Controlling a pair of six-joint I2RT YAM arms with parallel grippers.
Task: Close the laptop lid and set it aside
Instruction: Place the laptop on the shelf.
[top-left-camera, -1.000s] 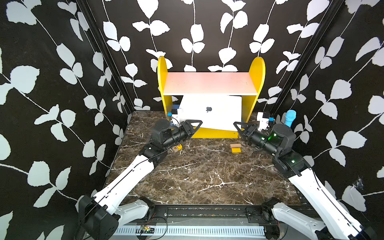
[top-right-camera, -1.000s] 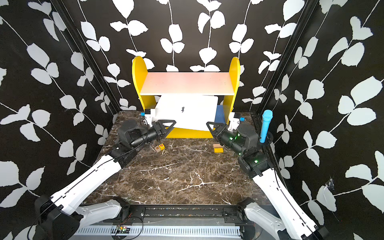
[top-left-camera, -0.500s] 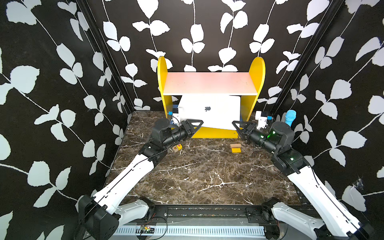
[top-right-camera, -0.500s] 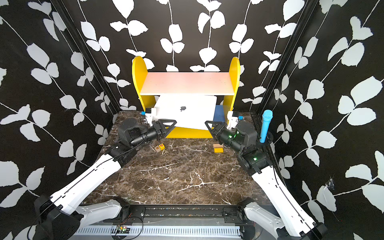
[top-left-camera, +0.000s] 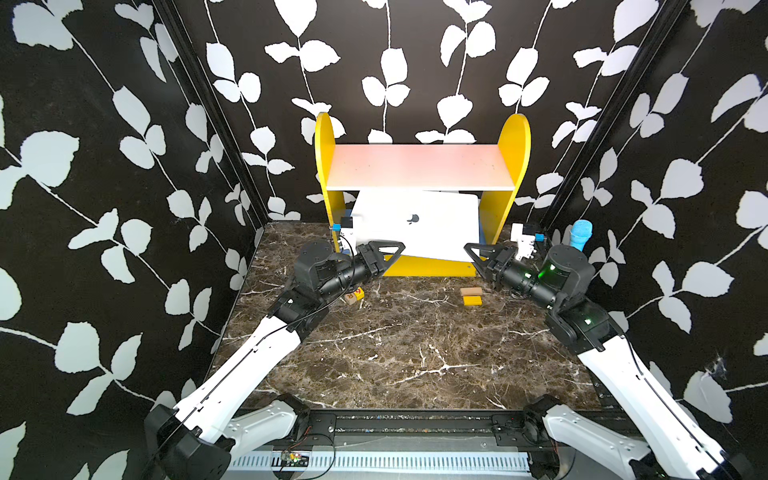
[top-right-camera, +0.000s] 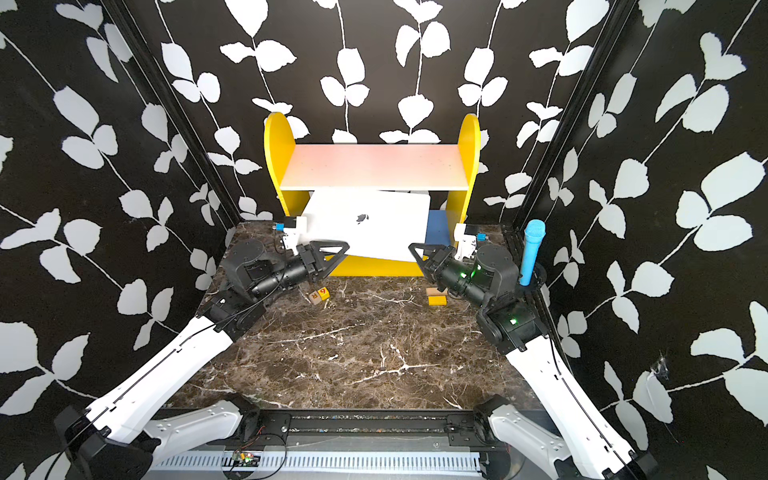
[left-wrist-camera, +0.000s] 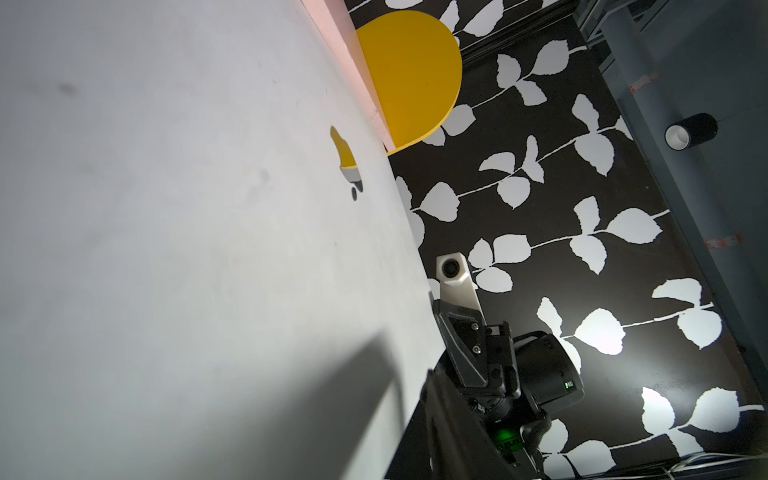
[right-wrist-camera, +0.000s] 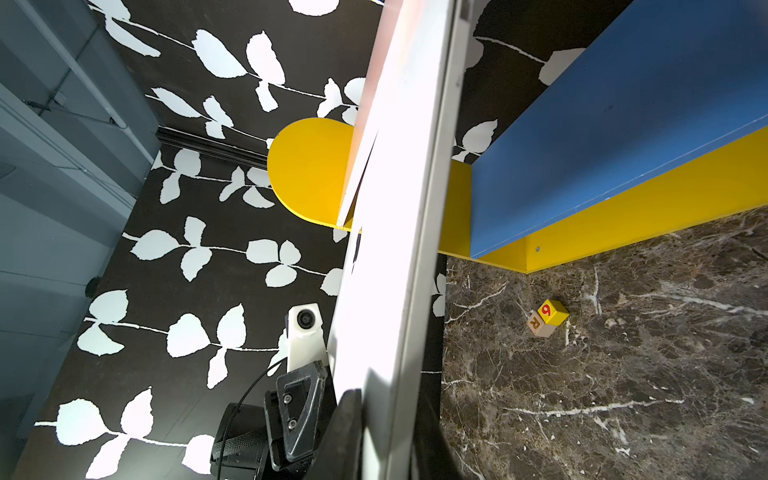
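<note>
The laptop (top-left-camera: 419, 232) (top-right-camera: 374, 237) is shut, its lid (top-left-camera: 440, 216) facing up with the dark apple logo showing. It hangs tilted, partly under the pink top board of the yellow shelf (top-left-camera: 419, 166). My left gripper (top-left-camera: 392, 251) (top-right-camera: 338, 249) is part open at its near left corner. In the left wrist view the white shell (left-wrist-camera: 187, 249) fills about the left half of the frame, with one finger (left-wrist-camera: 440, 419) over its edge and the other hidden. My right gripper (top-left-camera: 471, 251) (top-right-camera: 415, 251) (right-wrist-camera: 386, 436) is shut on the near right corner, the laptop's thin edge (right-wrist-camera: 399, 208) running between its fingers.
The shelf's blue lower board (top-right-camera: 438, 228) (right-wrist-camera: 623, 124) lies beneath the laptop's right side. A lettered cube (top-left-camera: 353, 296) (right-wrist-camera: 547, 318) and stacked wooden blocks (top-left-camera: 471, 296) lie on the marble table in front. A blue microphone (top-right-camera: 532, 253) stands at the right wall. Patterned walls close in on three sides.
Both grippers and the laptop have crept slightly to the left. The grips have not changed.
</note>
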